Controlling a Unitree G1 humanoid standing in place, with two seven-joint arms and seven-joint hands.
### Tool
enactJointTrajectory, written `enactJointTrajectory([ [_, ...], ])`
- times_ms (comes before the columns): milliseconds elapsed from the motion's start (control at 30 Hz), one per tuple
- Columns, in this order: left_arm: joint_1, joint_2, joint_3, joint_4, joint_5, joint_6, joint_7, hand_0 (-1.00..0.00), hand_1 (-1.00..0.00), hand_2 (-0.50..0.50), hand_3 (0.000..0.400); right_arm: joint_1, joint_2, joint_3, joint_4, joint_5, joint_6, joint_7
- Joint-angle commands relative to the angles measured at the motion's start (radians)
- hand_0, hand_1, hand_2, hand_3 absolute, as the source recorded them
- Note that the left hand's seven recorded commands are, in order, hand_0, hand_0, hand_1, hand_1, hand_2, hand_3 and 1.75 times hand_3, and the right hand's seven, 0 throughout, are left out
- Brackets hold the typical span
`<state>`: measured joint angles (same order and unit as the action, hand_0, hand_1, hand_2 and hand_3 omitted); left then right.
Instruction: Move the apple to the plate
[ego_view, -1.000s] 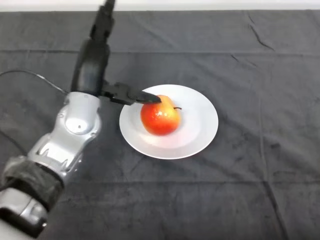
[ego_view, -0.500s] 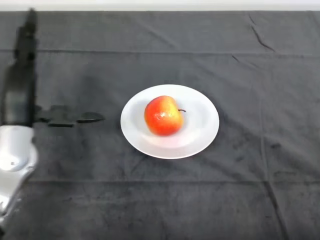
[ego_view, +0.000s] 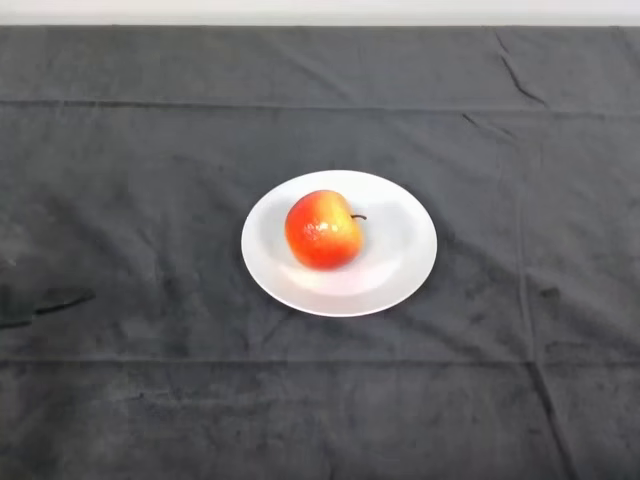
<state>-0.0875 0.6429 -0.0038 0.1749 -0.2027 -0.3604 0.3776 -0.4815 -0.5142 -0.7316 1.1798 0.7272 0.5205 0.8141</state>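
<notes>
A red and yellow apple (ego_view: 322, 230) rests left of centre on the round white plate (ego_view: 395, 262), its stem pointing right. The plate lies in the middle of the dark cloth. Only the dark tips of my left hand (ego_view: 62, 299) show, well above the cloth at the far left edge, far from the plate. Its fingers are stretched out with nothing in them, so the hand is open.
The dark cloth (ego_view: 500, 400) covers the whole table, with creases at the back right and along the front. A pale strip of wall runs behind the table's far edge.
My left hand has let go of the apple and drawn back to the left, almost out of view. The apple stays on the plate.
</notes>
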Motion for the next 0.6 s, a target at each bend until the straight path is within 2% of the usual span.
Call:
enactJointTrajectory([
  [33, 0.041, 0.065, 0.051, -0.044, -0.007, -0.044, 0.003, 0.0, 0.0, 0.0, 0.0, 0.009, 0.005, -0.0122, 0.001, 0.0025, 0.001, -0.011],
  [300, 0.139, 0.041, 0.172, 0.019, -0.028, -0.127, -0.012, 0.0, 0.0, 0.0, 0.0, 0.01, 0.006, -0.0122, -0.001, 0.003, 0.001, -0.0122],
  [600, 0.157, -0.039, 0.267, 0.192, -0.05, -0.253, -0.026, 0.0, 0.0, 0.0, 0.0, 0.01, 0.006, -0.0123, -0.002, 0.0036, 0.002, -0.0127],
])
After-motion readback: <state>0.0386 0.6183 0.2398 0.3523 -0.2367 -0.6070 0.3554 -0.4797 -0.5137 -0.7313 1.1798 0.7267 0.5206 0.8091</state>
